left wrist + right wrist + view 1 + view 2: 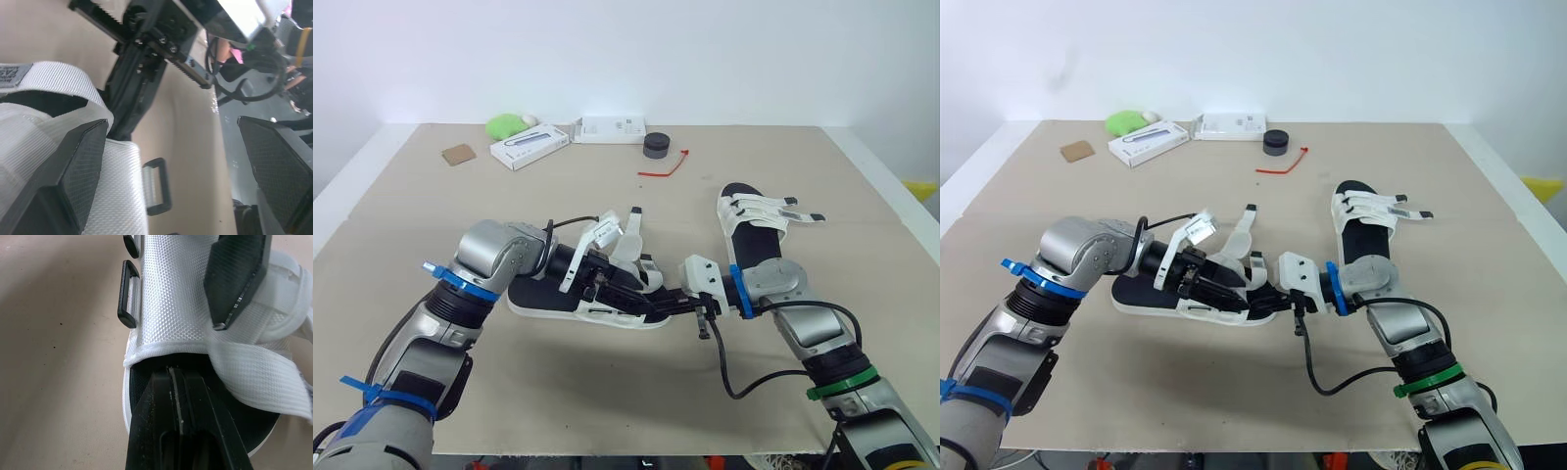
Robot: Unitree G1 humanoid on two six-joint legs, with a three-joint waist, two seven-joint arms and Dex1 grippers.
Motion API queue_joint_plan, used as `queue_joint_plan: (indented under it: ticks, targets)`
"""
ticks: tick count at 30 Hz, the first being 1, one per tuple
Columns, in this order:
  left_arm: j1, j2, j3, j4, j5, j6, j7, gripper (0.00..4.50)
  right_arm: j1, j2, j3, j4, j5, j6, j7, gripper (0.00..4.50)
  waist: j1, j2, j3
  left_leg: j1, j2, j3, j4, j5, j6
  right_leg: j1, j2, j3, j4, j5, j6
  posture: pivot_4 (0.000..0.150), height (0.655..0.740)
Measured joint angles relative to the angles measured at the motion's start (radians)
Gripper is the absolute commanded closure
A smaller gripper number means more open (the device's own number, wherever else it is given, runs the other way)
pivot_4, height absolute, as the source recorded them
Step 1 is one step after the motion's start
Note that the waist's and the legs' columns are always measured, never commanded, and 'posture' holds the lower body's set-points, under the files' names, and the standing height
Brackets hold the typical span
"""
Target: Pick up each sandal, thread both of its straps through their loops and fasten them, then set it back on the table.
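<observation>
One sandal [543,294] lies on its sole near the middle of the bench [607,392], toe toward the right, with both arms meeting over it. The left claw [172,122] is spread wide. One of its fingers [83,166] rests on the broad white strap [181,298] across the front of the sandal, and the other stands well off over bare bench. The right claw [178,396] comes in from the toe end with its two fingers pressed tight together. They lie on the black footbed with the tip pushed in just under the edge of that broad strap; I see nothing pinched between them. A black loop [128,293] sticks out from the side of the strap with nothing through it, and a narrower strap [259,377] hangs loose across the footbed beside it.

The second sandal [754,235] sits flat to the right and a little farther back, well apart from the first, with its strap ends poking out to the right.

Along the far edge are a green lump [507,125], two white boxes [530,145] [612,128], a small black puck [657,145], a red tie [664,166] and, at far left, a brown card [458,154].
</observation>
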Motion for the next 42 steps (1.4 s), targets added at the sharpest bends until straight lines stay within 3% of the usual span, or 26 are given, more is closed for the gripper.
queue_joint_plan:
  ticks: [5,6,10,11,12,16,26,35,38,39,40,41,42]
  targets:
    - [0.001,-0.021,0.003,0.015,0.004,-0.012,0.033,0.12,0.000,0.000,0.000,0.000,0.000,-0.002,0.002,4.50,0.000,0.000,0.000,0.000,0.000,0.000,0.000,0.000,0.000,0.000,0.000,0.000,0.000,0.000,0.000,0.150,0.7400]
    - [0.001,-0.027,0.003,0.017,0.004,-0.014,0.040,0.35,0.000,0.000,0.000,0.000,0.000,-0.002,0.003,4.50,0.000,0.000,0.000,0.000,0.000,0.000,0.000,0.000,0.000,0.000,0.000,0.000,0.000,0.000,0.000,0.150,0.7400]
    - [0.001,-0.030,0.004,0.026,0.005,-0.025,0.050,1.62,0.000,0.000,0.000,0.000,0.000,-0.002,0.005,4.50,0.000,0.000,0.000,0.000,0.000,0.000,0.000,0.000,0.000,0.000,0.000,0.000,0.000,0.000,0.000,0.150,0.7400]
    - [0.001,-0.030,0.005,0.029,0.005,-0.031,0.055,2.35,0.000,0.000,0.000,0.000,0.000,-0.002,0.005,4.50,0.000,0.000,0.000,0.000,0.000,0.000,0.000,0.000,0.000,0.000,0.000,0.000,0.000,0.000,0.000,0.150,0.7400]
    - [0.001,-0.030,0.005,0.031,0.005,-0.035,0.056,2.60,0.000,0.000,0.000,0.000,0.000,-0.002,0.005,4.50,0.000,0.000,0.000,0.000,0.000,0.000,0.000,0.000,0.000,0.000,0.000,0.000,0.000,0.000,0.000,0.150,0.7400]
    - [0.001,-0.028,0.012,0.047,0.004,-0.058,0.055,4.45,0.000,0.000,0.000,0.000,0.000,-0.002,0.007,4.50,0.000,0.000,0.000,0.000,0.000,0.000,0.000,0.000,0.000,0.000,0.000,0.000,0.000,0.000,0.000,0.150,0.7400]
    - [0.001,-0.007,0.127,0.106,0.000,-0.124,0.038,4.48,0.000,-0.001,0.000,0.000,0.000,-0.002,0.010,4.50,0.000,0.000,0.000,0.000,0.000,0.000,0.000,0.000,0.000,0.000,0.000,0.000,0.000,0.000,0.000,0.150,0.7400]
    - [0.003,0.051,0.131,0.081,-0.013,-0.067,0.009,4.48,0.001,-0.002,0.000,0.000,0.000,-0.002,0.019,4.50,0.000,0.000,0.000,-0.001,0.000,0.000,0.000,0.000,0.000,0.000,-0.001,0.000,0.000,0.000,0.000,0.150,0.7400]
    - [0.007,0.049,0.131,0.030,-0.037,-0.047,0.005,3.08,0.002,-0.002,0.000,0.000,0.000,-0.002,0.020,4.50,0.001,0.000,0.000,-0.001,0.000,0.000,0.000,0.000,0.000,0.000,-0.001,0.000,0.000,0.000,0.000,0.150,0.7400]
    - [0.007,0.048,0.131,0.009,-0.046,-0.044,0.000,2.88,0.002,-0.002,0.000,0.000,0.000,-0.002,0.020,4.50,0.001,0.000,0.000,-0.001,0.000,0.000,0.000,0.000,0.000,0.000,-0.001,0.000,0.000,0.000,0.000,0.150,0.7400]
    - [0.007,0.045,0.131,0.004,-0.049,-0.035,0.000,2.28,0.002,-0.002,0.000,0.000,0.000,-0.002,0.021,4.50,0.000,0.000,0.000,-0.001,0.000,0.000,0.000,0.000,0.000,0.000,-0.001,0.000,0.000,0.000,0.000,0.150,0.7400]
    - [0.007,0.041,0.128,0.003,-0.054,-0.025,0.000,2.10,0.002,-0.002,0.000,0.000,0.000,-0.002,0.021,4.50,0.000,0.000,0.000,-0.001,-0.001,0.000,0.000,0.000,0.000,0.000,-0.001,0.000,0.000,0.000,0.000,0.150,0.7400]
    - [0.006,0.037,0.123,0.003,-0.054,-0.024,0.000,1.55,0.002,-0.002,0.000,0.000,0.000,-0.002,0.021,4.50,0.001,0.000,0.000,-0.001,-0.001,0.000,0.000,0.000,0.000,0.000,-0.001,0.000,0.000,0.000,0.001,0.150,0.7400]
